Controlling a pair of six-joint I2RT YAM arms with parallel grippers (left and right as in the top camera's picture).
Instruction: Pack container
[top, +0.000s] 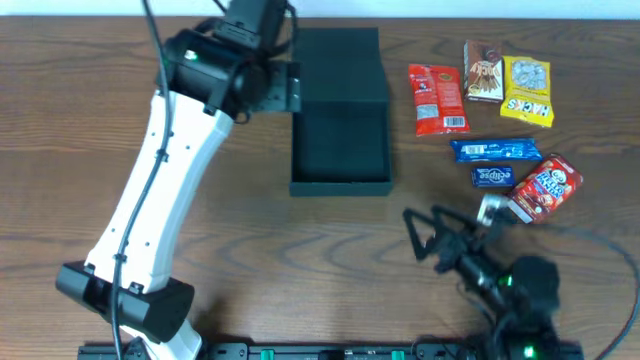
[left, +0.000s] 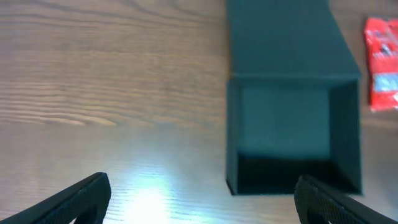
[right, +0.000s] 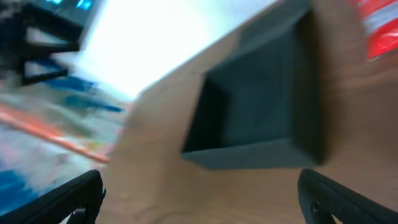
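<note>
The worktop (top: 300, 260) carries everything. The container (top: 340, 140) sits toward the middle of its far edge, its lid (top: 338, 65) folded back flat toward that edge and its tray open, facing up and seemingly empty. The left tool (left: 202, 190) hovers just off the container's left wall, its fingers spread wide with bare wood and part of the container between them. The right tool (right: 199, 186) is in motion nearer the front edge, right of centre, equally wide and holding nothing. The snacks lie in a loose cluster toward the right edge: a red packet (top: 438, 99), a yellow packet (top: 527, 90), a red-and-white pouch (top: 545, 187), a brown packet (top: 483, 70), a blue bar (top: 495, 150) and a small blue packet (top: 490, 177). Packing looks barely begun, so the step is probably the first pick. The right arm is better placed for it, since the pouch and small blue packet lie to the right of its fingers. It should close across a packet's narrow width, lift clear of neighbours that touch it, and lower well inside the tray before letting go. Flat, wide packets probably belong at the bottom. The left tool could steady the light box if it slides.
</note>
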